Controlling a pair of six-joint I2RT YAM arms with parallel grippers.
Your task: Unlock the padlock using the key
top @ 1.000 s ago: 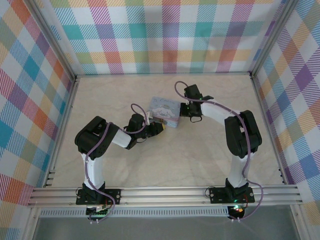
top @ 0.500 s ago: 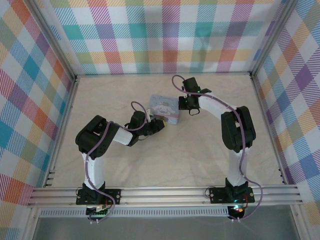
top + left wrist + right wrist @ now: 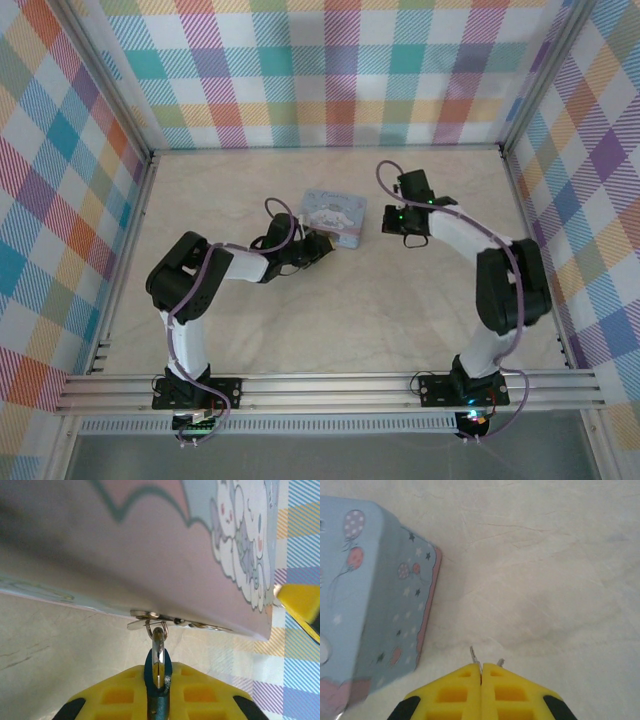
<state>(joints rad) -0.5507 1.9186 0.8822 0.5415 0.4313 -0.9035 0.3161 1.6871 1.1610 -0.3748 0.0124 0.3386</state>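
The padlock (image 3: 158,679) has a blue body and a silver shackle (image 3: 157,645) that hangs through the metal loop of the hasp (image 3: 156,626) on a pastel tin box (image 3: 335,217). My left gripper (image 3: 159,700) is shut on the padlock's body, tight against the box's front edge (image 3: 312,247). My right gripper (image 3: 398,226) stands to the right of the box, apart from it. Its yellow fingers (image 3: 455,692) are pressed together, and two thin metal tips of the key (image 3: 474,655) stick out between them. The rest of the key is hidden.
The box (image 3: 365,605) is light blue with balloons and stars on its side and a cartoon figure (image 3: 240,545) on its lid. Bare marbled tabletop (image 3: 550,570) lies ahead of the right gripper. Plaid walls (image 3: 340,70) enclose the table.
My right gripper has swung to the right, away from the box's right side. My left gripper has edged up closer to the box, still holding the padlock.
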